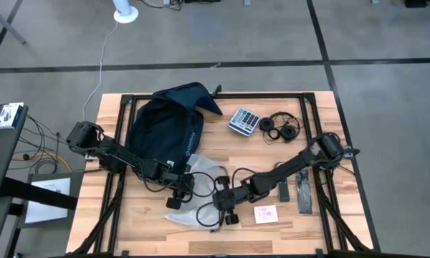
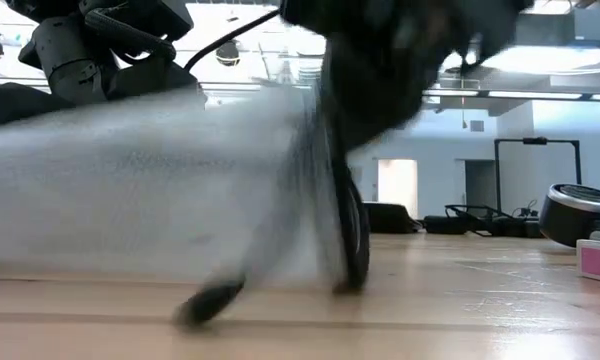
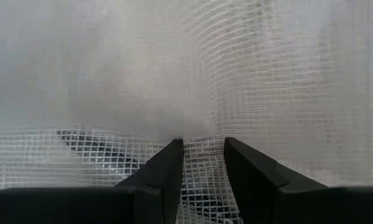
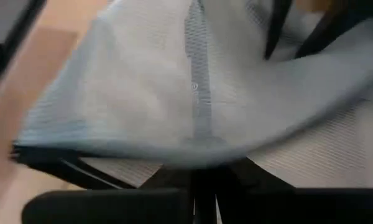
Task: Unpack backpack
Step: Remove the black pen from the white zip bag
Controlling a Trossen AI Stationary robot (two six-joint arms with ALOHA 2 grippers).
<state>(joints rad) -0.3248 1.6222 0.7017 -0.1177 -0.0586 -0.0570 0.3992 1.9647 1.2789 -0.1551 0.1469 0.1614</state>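
We had both dark six-joint arms reaching inward over the table from its opposite sides, their wrists drawn near each other close to the front middle. Our left arm ran from its base at the left edge, elbow bent, and its dark two-finger left gripper [image 1: 178, 195] had its fingers [image 3: 168, 171] set a narrow gap apart with thin clear mesh plastic between them. Our right arm stretched in a long diagonal from the right edge, and its dark two-finger right gripper [image 1: 227, 213] had its jaws drawn together.
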